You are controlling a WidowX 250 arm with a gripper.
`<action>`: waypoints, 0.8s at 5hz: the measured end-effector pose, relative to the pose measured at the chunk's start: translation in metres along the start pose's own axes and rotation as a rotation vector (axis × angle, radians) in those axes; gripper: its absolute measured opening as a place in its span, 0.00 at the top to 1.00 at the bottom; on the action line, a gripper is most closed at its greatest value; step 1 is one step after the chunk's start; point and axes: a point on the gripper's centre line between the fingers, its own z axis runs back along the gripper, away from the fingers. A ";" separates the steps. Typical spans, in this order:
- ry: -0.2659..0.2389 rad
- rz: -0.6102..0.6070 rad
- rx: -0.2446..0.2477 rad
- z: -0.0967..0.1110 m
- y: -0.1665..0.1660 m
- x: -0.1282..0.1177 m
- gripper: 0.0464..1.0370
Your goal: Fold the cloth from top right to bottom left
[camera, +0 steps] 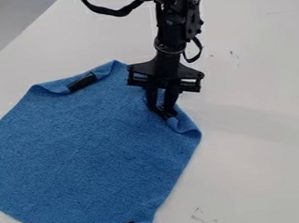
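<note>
And the black gripper [164, 114] is right down at the folded corner of the soft blue knitted cloth [96, 154]; whether it's clamped on or open, I can't tell! The cloth spreads below and left of it across the smooth white table [260, 122]. Light, floppy stuff, this: pinch that corner deep, through both layers, or the knit could slip and sag.

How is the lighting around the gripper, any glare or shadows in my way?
Camera view: soft light, no harsh glare on the blue cloth; a faint shadow on the white table, at picture right; the black gripper shows little detail where it meets the cloth's folded edge.
</note>
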 end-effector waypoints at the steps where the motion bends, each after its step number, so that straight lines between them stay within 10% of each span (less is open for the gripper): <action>1: -0.005 0.021 -0.023 0.000 -0.004 0.001 0.91; 4: -0.006 0.076 -0.027 -0.004 -0.004 -0.002 0.15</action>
